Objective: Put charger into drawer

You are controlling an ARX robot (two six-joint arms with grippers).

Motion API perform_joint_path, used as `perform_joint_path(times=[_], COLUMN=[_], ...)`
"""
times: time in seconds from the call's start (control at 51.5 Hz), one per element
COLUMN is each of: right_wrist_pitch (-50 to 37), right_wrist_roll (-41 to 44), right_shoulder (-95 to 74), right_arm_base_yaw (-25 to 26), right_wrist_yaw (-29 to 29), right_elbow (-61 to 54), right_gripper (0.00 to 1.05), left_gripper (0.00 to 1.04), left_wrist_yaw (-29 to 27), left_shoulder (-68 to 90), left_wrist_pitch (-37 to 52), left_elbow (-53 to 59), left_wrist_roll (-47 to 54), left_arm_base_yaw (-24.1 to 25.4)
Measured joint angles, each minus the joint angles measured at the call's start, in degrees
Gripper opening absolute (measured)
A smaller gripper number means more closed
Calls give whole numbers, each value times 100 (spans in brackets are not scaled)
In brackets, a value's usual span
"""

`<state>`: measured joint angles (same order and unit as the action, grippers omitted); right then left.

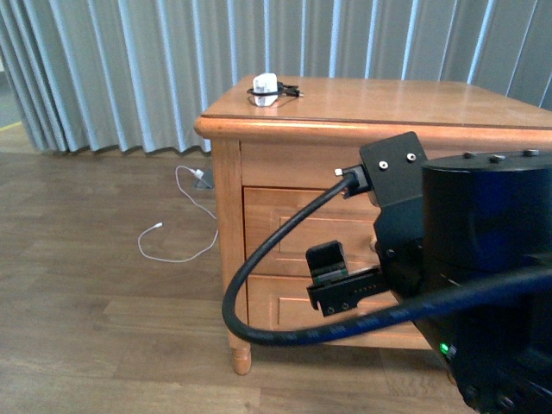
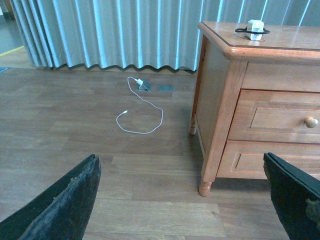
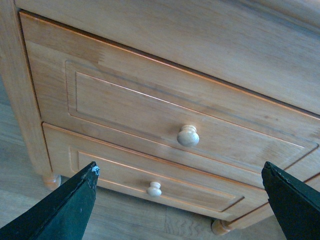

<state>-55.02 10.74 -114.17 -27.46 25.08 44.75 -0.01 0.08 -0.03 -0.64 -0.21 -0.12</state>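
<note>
Drawer shut. Right gripper, fingers wide, faces its knob: centre, close squarely, pull straight. Left gripper fingers wide too.

1 wooden cabinet has 2 drawers, the upper drawer and the lower drawer, and 2 round knobs, the upper knob and the lower knob. 1 charger lies on its top and 1 white cable on the floor. 2 grippers show, the left gripper and the right gripper, each with 2 dark fingers.
</note>
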Motion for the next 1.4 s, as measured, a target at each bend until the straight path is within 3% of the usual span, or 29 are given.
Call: perform_joint_path(times=[0.428,1.399], right_wrist_pitch=[197,402], right_wrist_roll=[133,122], right_shoulder=[-1451,-2315], right_arm_base_yaw=[236,704], right_wrist_yaw=[74,-55], right_elbow=[1576,2542], right_gripper=[97,97], left_gripper=[99,99], left_wrist_yaw=[0,0], left_shoulder=[0,0], left_wrist_pitch=[0,0], left_elbow=[0,0], left_wrist_roll=[0,0], left_arm_base_yaw=[0,0])
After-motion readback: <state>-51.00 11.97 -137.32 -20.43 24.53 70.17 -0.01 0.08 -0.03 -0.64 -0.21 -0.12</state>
